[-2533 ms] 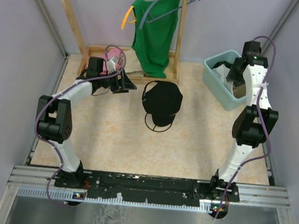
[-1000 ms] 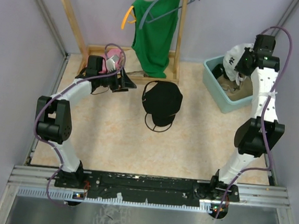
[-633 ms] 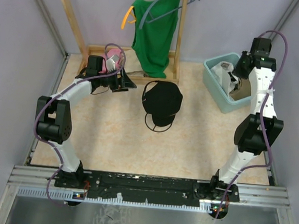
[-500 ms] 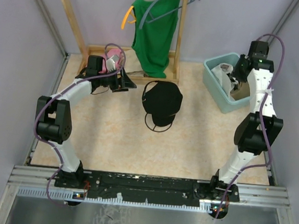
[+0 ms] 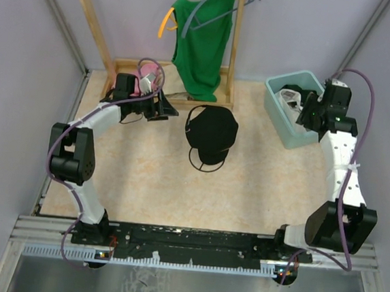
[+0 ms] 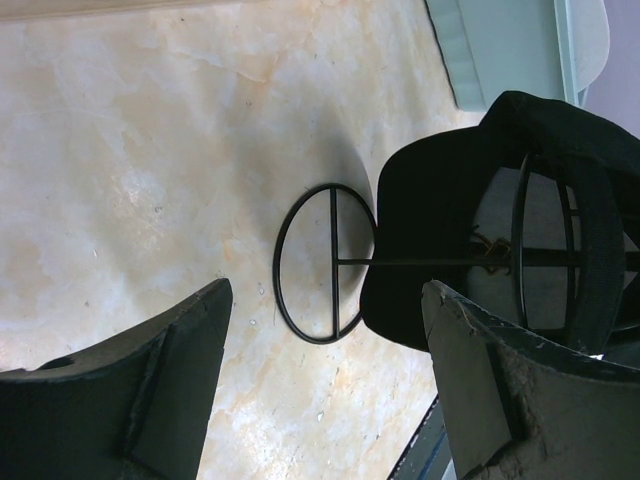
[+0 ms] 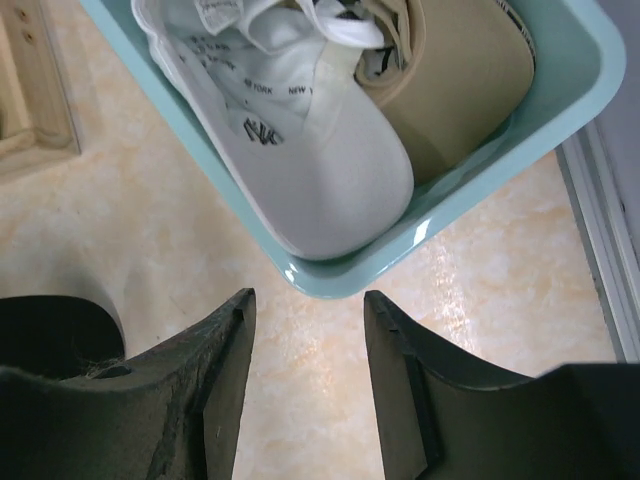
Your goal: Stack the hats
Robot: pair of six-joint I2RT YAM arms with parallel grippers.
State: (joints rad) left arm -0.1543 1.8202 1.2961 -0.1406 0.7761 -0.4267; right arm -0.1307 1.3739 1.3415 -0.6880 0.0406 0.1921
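At the far left of the table [image 5: 144, 182], the left gripper [image 5: 167, 108] hovers by the foot of the wooden rack [image 5: 92, 21], near a pink cloth [image 5: 146, 83]. Its fingers [image 6: 170, 370] stand wide apart with nothing between them. A green shirt [image 5: 204, 44] hangs from the rack on an orange hanger [image 5: 168, 17]. In the middle of the table, to the right of that gripper and apart from it, a black cap [image 5: 214, 127] sits on a wire stand [image 6: 320, 262]. In the left wrist view the cap lies beyond the fingertips, over toward the right-hand finger, and touches neither. The stand's ring foot shows on the tabletop between the two fingers. Whether a second cap lies under the black one cannot be told. Further right, by the table's far right corner, stands a teal bin [image 5: 278, 116]. It holds a white cap [image 7: 330, 190] with small dark lettering, lying against the bin's wall, and a tan cap [image 7: 450, 90] beside it, the two touching. The right gripper [image 7: 310, 297] hangs over the bin's rim, its fingers [image 7: 215, 400] moderately parted and empty. The white cap lies just past the fingertips, inside the bin and untouched, with the tan cap farther in to the right.
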